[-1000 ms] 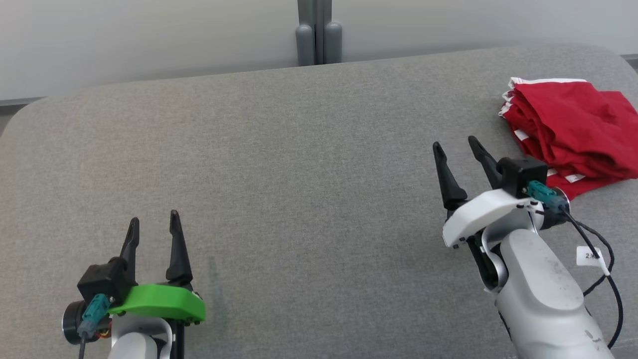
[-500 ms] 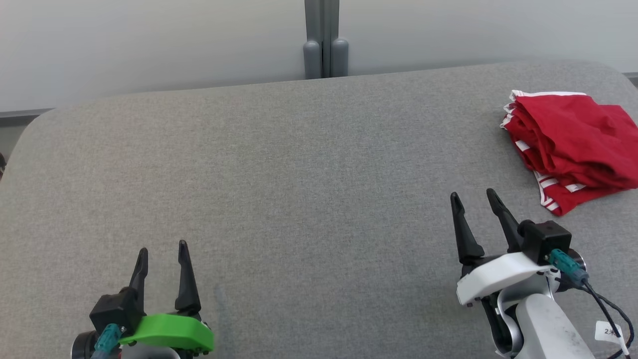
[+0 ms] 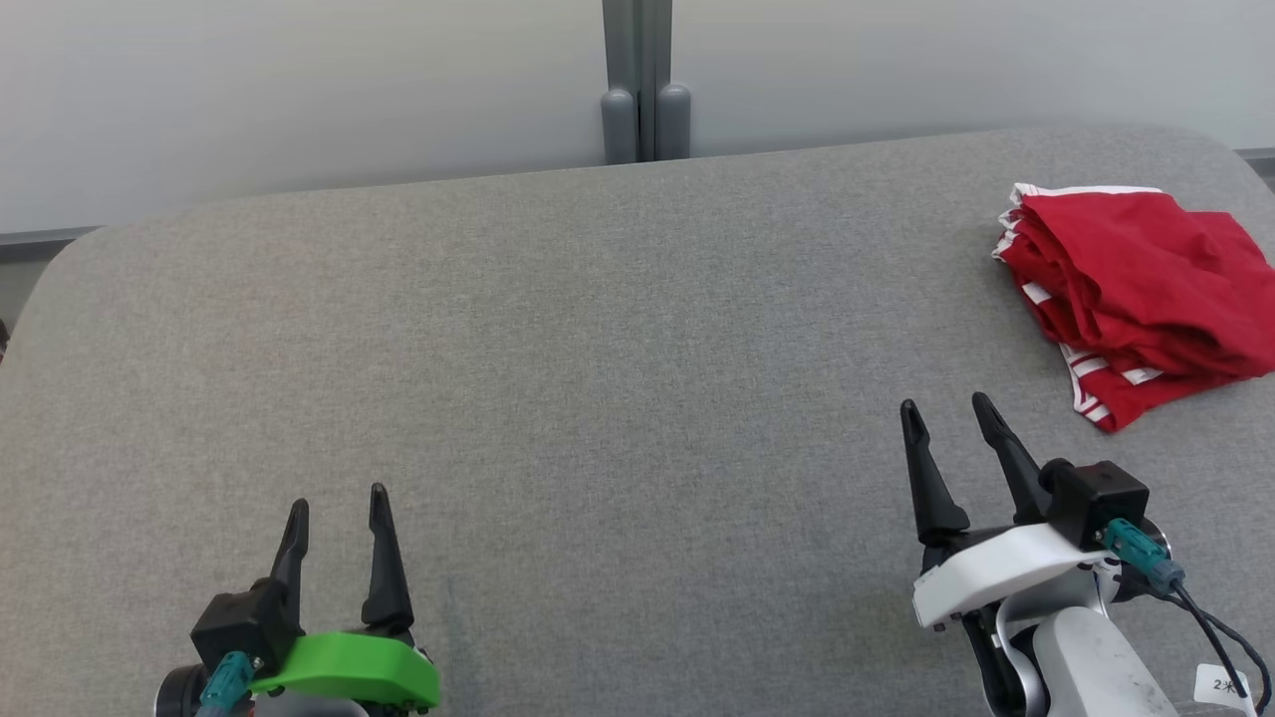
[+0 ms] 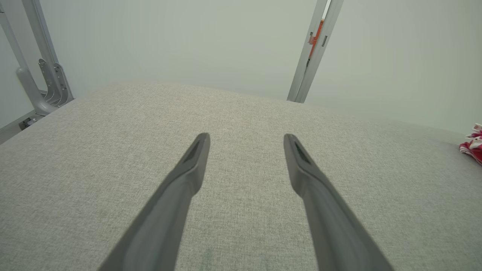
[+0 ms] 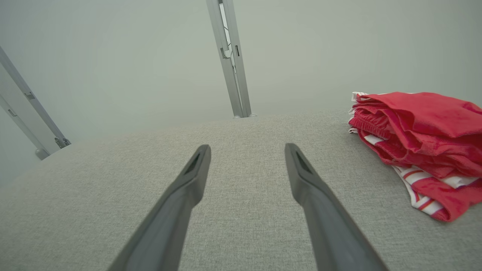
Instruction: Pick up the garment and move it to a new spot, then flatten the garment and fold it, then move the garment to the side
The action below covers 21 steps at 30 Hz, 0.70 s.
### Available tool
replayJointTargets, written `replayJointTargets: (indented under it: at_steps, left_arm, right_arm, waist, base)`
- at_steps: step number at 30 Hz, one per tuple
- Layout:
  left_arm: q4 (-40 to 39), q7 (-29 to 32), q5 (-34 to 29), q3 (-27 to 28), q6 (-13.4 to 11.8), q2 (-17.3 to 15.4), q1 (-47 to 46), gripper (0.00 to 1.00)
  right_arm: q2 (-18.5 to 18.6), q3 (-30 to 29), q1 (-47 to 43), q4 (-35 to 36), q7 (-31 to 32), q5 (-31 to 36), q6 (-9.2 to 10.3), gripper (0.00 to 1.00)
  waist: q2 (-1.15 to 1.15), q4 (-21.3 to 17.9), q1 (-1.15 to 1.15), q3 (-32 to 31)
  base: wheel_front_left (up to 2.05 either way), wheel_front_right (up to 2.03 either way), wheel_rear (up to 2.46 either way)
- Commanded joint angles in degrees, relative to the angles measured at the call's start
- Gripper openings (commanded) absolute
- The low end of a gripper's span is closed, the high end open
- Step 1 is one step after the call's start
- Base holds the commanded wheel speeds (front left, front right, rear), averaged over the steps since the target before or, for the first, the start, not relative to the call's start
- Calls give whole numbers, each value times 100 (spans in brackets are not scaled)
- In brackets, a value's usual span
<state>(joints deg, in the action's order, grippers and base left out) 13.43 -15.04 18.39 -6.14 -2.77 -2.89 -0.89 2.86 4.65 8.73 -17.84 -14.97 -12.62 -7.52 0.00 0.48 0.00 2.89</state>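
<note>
**Head view.** The grey fabric bench (image 3: 618, 329) spans the picture, and its far corners are rounded. The garment (image 3: 1126, 289) is red with white striped trim. It lies folded in a rumpled stack by the far right corner, and its right side runs past the picture's edge. The right gripper (image 3: 944, 402) is over the near right part of the bench. Its two dark fingers are spread with nothing between them and point toward the far edge. The garment lies beyond it and to its right, apart from the fingertips. The left gripper (image 3: 339, 496), with a green housing, is at the near left, well apart from the garment, and its fingers are likewise parted and empty. A grey post (image 3: 645, 90) stands behind the middle of the far edge, against a pale wall (image 3: 299, 90).

**Left wrist view.** The left gripper (image 4: 246, 136) holds its fingers wide apart over bare grey fabric (image 4: 241, 109) and grips nothing. A small piece of the garment (image 4: 473, 145) shows at the far right of the bench. A slanted grey post (image 4: 314, 52) rises behind the far edge.

**Right wrist view.** The right gripper (image 5: 247, 146) also stands open and empty above the bench (image 5: 113, 180). The garment (image 5: 418, 128) lies to the right of the fingers, near them but not touching. Its red layers are stacked, and a striped white band shows at the bottom. A grey post (image 5: 231, 60) stands past the far edge.
</note>
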Motion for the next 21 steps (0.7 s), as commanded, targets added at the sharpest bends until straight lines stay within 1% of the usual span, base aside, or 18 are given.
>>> replayJointTargets:
  at_steps: [1, 12, 13, 16, 21]
  left_arm:
    - [-5, -17, 39, -13, -12, -4, 32, 100]
    - [-31, -18, -11, -22, -31, -4, -1, 100]
    - [-38, 1, -8, -24, -10, 2, -2, 0]
    - [86, 40, 15, -29, -6, 11, 28, 0]
    - [111, 180, 505, 53, 61, 11, -8, 0]
  right_arm:
    - [9, 8, -59, 36, 17, -42, 8, 100]
    - [9, 35, -74, 49, 45, -60, 8, 100]
    - [0, 29, -20, 23, 34, -41, -1, 0]
    - [-16, 28, -81, -90, 39, -66, -1, 0]
    - [-10, -35, -106, -67, 167, -600, -1, 0]
  waist:
    - [0, 5, 0, -1]
    - [0, 45, 0, -10]
    - [0, 46, 0, -10]
    - [0, 47, 0, -10]
    - [0, 43, 0, -20]
  base:
    - [0, 0, 0]
    - [0, 0, 0]
    - [0, 0, 0]
    - [0, 0, 0]
    - [0, 0, 0]
